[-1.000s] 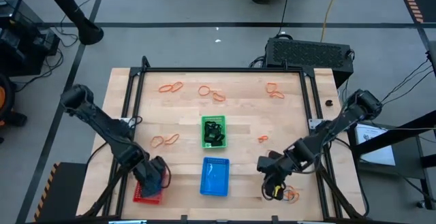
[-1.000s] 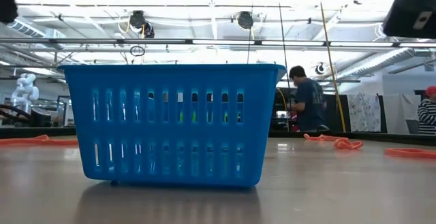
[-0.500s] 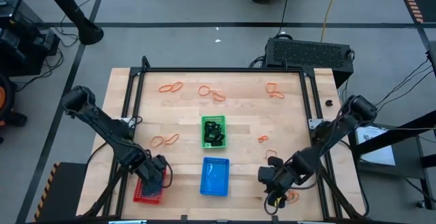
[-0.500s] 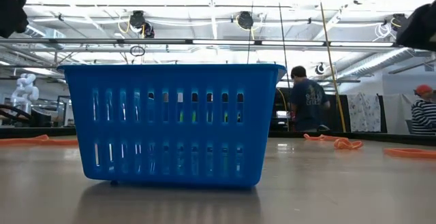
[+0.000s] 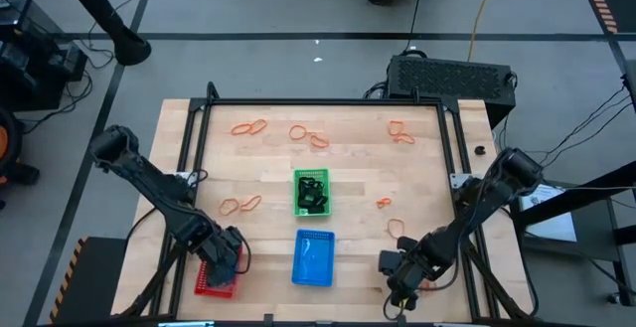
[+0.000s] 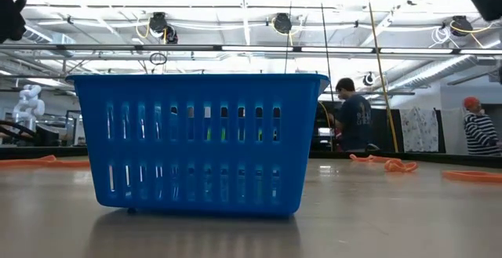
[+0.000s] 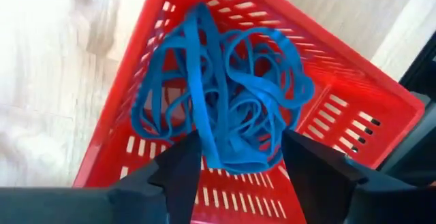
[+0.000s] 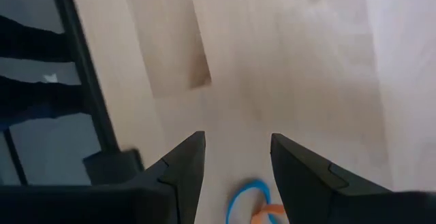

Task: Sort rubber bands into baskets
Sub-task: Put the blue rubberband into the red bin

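Hovering over the red basket (image 5: 216, 279) at seven o'clock on the surface (image 5: 348, 183): left end effector (image 7: 238, 166), fingers spread, gripping nothing, blue rubber bands (image 7: 221, 108) heaped below. Poising right end effector (image 8: 235, 173) open and empty at five o'clock above a blue band (image 8: 246, 195). Probably light, limp, stretchy; pinching one strand likely best. Holding black bands: green basket (image 5: 311, 193). Sitting at six o'clock: blue basket (image 5: 313, 258). Lying scattered around twelve o'clock: orange bands (image 5: 308, 134).
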Controlling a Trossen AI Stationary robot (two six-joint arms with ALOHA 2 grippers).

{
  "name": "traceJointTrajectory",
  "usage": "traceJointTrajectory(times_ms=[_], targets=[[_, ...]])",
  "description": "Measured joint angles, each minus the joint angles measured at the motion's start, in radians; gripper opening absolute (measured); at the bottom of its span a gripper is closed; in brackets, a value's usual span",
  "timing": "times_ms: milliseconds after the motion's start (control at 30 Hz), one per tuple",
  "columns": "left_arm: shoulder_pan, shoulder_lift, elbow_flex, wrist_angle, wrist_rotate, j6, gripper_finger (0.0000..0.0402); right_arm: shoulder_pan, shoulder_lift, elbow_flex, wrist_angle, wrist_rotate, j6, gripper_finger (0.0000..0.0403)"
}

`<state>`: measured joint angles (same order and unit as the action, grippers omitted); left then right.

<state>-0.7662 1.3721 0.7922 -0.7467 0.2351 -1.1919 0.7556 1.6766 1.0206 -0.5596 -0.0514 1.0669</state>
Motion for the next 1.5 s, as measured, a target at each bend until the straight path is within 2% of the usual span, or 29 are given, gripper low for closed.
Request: traceJointTrajectory(times_ms=[267, 367, 533, 800, 967, 1100, 1267, 1500], targets=[[0.000, -0.002, 0.070, -0.045, 0.095, 0.001, 0.0210, 0.051, 0.043, 0.000, -0.034, -0.026, 0.062, 0.0160], [0.000, -0.015, 0.105, -0.117, 0.105, -0.006, 0.0210, 0.084, 0.045, 0.000, -0.047, -0.036, 0.084, 0.0160], [0.000, -0.033, 0.151, -0.225, 0.095, -0.007, 0.0210, 0.132, 0.054, 0.000, -0.059, -0.025, 0.093, 0.0160], [0.000, -0.033, 0.156, -0.203, 0.043, -0.031, 0.0210, 0.182, 0.125, 0.006, -0.062, 0.009, 0.117, 0.0160], [0.000, -0.033, 0.156, -0.202, 0.035, -0.042, 0.0210, 0.188, 0.126, 0.004, -0.062, 0.012, 0.127, 0.0155], [0.000, -0.033, 0.156, -0.174, -0.006, -0.060, 0.0210, 0.188, 0.117, 0.002, -0.061, 0.009, 0.137, 0.0115], [-0.011, -0.033, 0.156, -0.141, -0.127, -0.051, 0.0210, 0.188, 0.116, 0.001, -0.057, -0.002, 0.134, 0.0018], [-0.013, -0.034, 0.156, -0.035, -0.207, 0.044, 0.0210, 0.167, 0.053, -0.003, -0.041, -0.026, 0.178, 0.0002]])
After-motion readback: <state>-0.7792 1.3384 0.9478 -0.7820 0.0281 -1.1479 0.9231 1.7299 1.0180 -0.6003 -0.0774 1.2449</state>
